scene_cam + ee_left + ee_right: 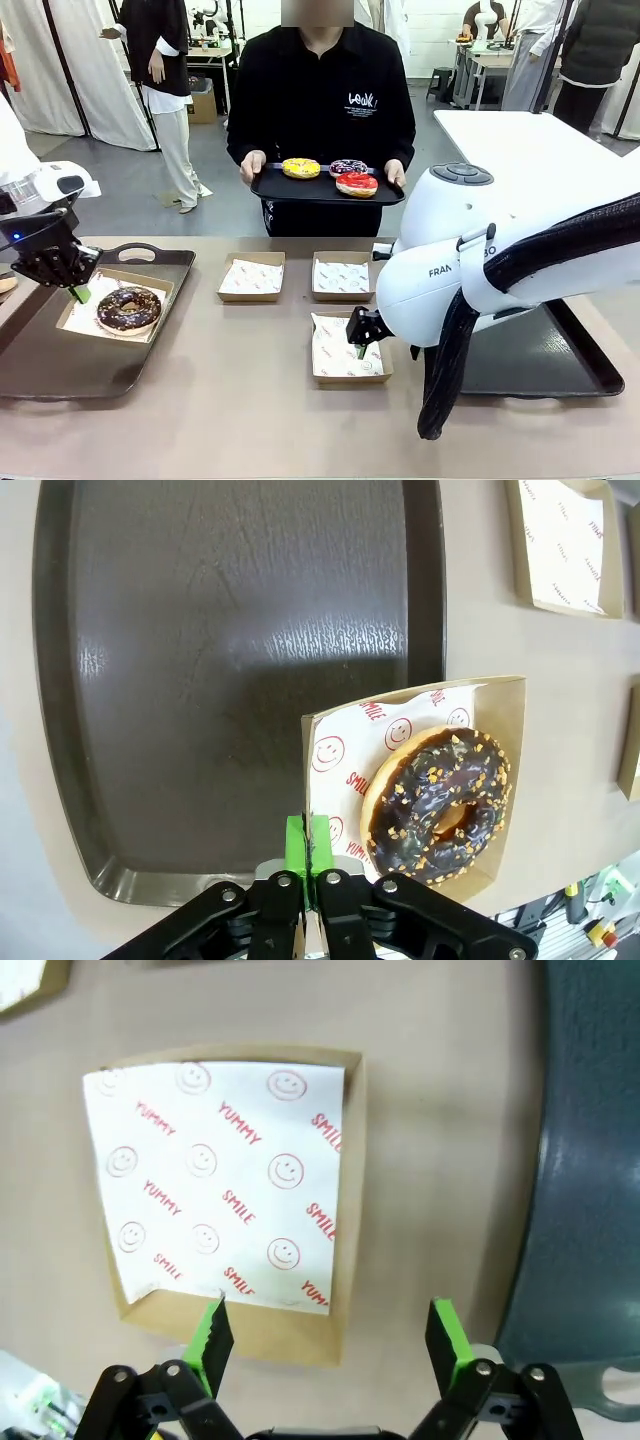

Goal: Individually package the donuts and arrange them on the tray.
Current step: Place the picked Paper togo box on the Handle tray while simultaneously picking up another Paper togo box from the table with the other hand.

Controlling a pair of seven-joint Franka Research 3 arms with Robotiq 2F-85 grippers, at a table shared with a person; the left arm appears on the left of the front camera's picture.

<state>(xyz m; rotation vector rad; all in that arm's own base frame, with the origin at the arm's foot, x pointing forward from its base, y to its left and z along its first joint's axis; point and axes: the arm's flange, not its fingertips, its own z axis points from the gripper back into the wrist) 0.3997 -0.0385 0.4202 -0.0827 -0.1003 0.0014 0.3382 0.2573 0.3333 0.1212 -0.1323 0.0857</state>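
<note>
A dark chocolate donut lies in a paper-lined cardboard box held above the dark tray at the left. My left gripper is shut on that box's edge. Above the near rim of an empty lined box, my right gripper stands open and holds nothing. Across the table a person holds a black tray carrying the yellow donut, the purple-dark donut and the red donut.
Two more empty lined boxes sit mid-table, one of them in the left wrist view. A second dark tray lies at the right, under my right arm. Bare tabletop runs along the front edge.
</note>
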